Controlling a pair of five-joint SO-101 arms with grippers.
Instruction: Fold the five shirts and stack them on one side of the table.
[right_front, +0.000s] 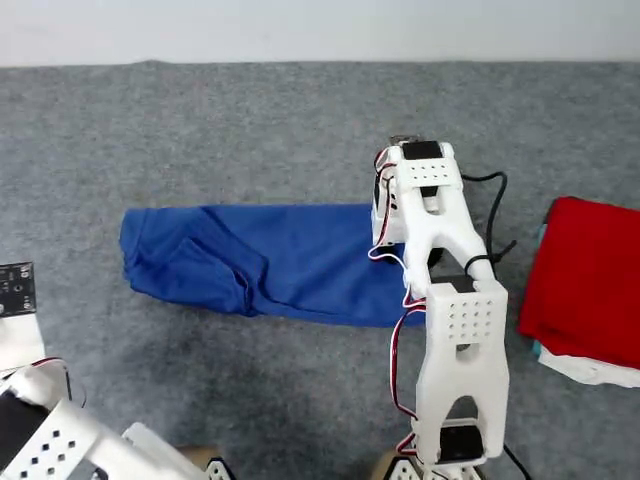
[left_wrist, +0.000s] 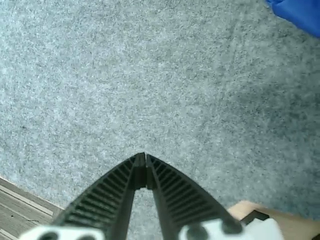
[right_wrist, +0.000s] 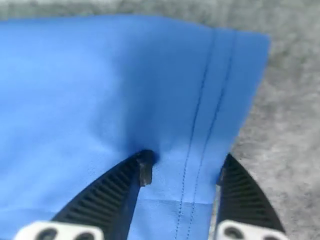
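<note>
The right hand (right_wrist: 185, 167) is open astride the stitched hem of the blue shirt (right_wrist: 100, 90), pressing into the cloth. The shirt lies as a long folded band on the grey surface (right_front: 300, 110). It looks light and limp, so the doubled hem seems the best place to pinch. The left hand (left_wrist: 145, 159) is closed, well apart from the shirt. A folded red shirt (right_front: 585, 280) lies beyond the hem end.
</note>
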